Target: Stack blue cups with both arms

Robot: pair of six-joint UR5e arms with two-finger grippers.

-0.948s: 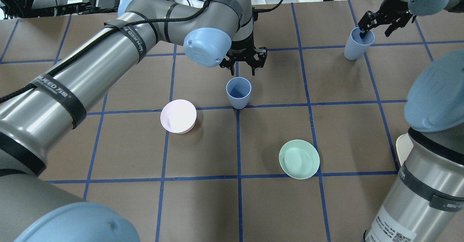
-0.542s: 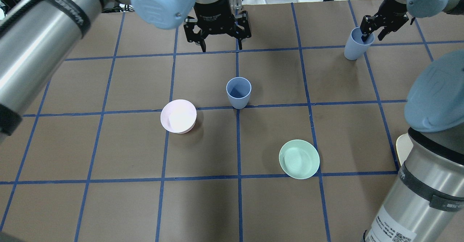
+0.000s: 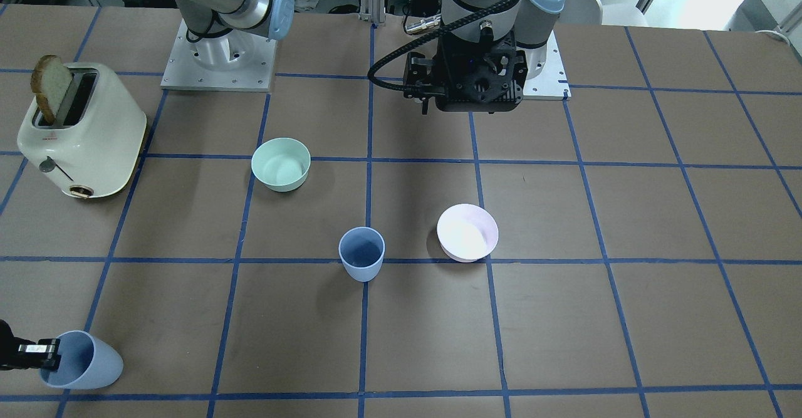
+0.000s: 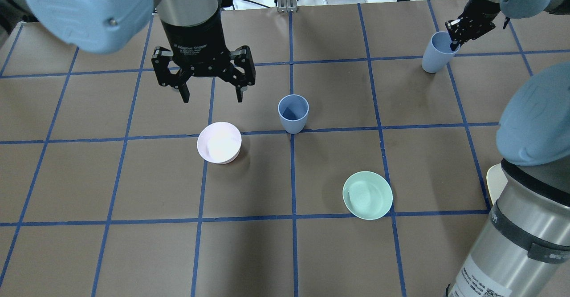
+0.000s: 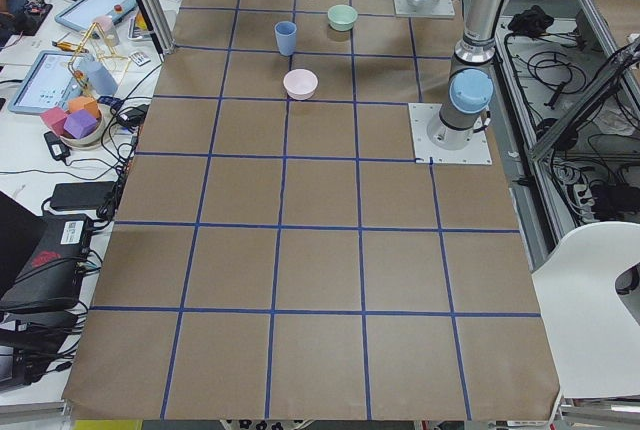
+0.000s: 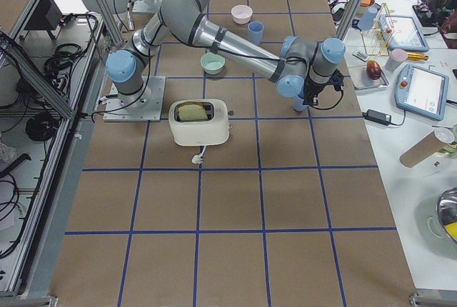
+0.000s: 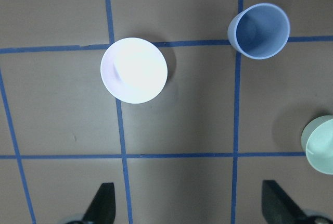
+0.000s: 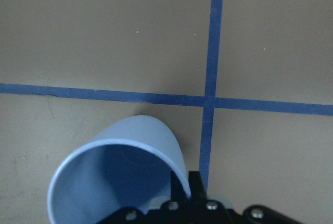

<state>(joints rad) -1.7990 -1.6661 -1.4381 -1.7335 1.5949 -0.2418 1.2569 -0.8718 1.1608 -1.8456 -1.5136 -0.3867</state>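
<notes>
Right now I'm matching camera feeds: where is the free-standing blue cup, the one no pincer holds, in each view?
Front-facing: free-standing blue cup centre, just left of the pink bowl.
Overhead: cup centre, right of the bowl.
Exterior left: cup top, left of centre.
Exterior right: cup top centre.
Left wrist: cup upper right.
Right wrist: not in it.
Shared landmark: the pink bowl.

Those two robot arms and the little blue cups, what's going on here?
The robot is meant to stack two blue cups. Its right gripper is shut on the rim of the far blue cup at the table's far right side, and that cup looks tipped. The left gripper hangs open and empty above the table, near the pink bowl. The middle blue cup stands upright, untouched. The mint-green bowl sits apart. Nothing is stacked yet.
</notes>
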